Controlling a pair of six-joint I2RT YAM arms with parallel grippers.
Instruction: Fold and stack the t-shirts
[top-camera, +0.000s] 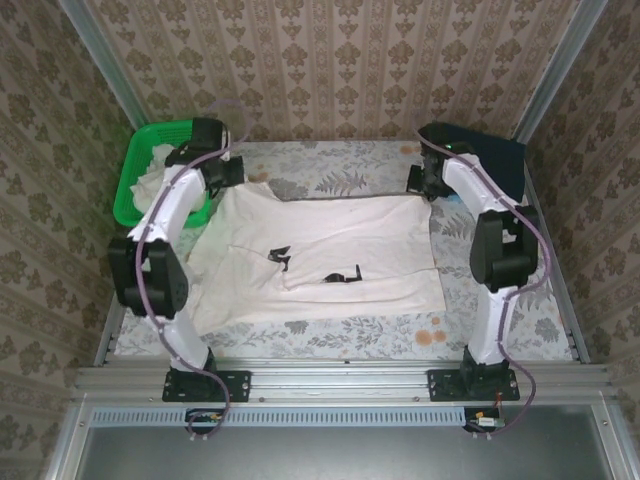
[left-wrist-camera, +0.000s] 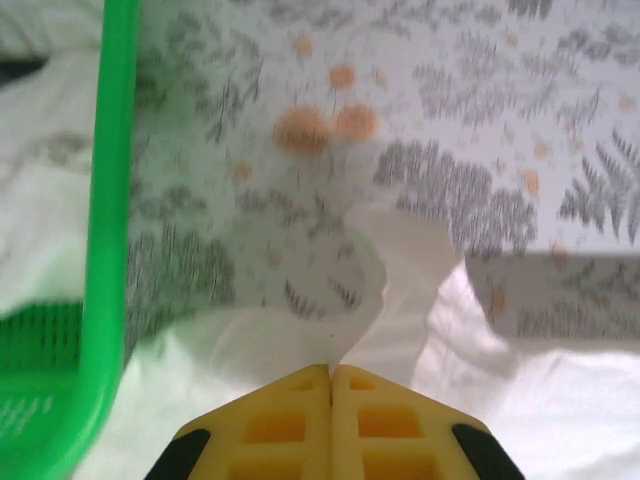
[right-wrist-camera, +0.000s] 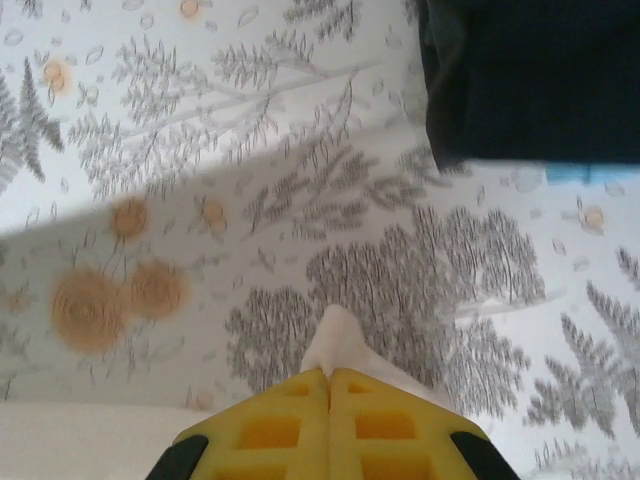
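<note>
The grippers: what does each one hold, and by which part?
The same t-shirt, by its far edge: left gripper at the left corner, right gripper at the right corner.

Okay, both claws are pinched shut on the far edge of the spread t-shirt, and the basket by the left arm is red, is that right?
Not quite: the basket is green, not red, as the top external view shows. The rest holds: the left claw and the right claw are each shut on the far edge of the spread t-shirt.
</note>
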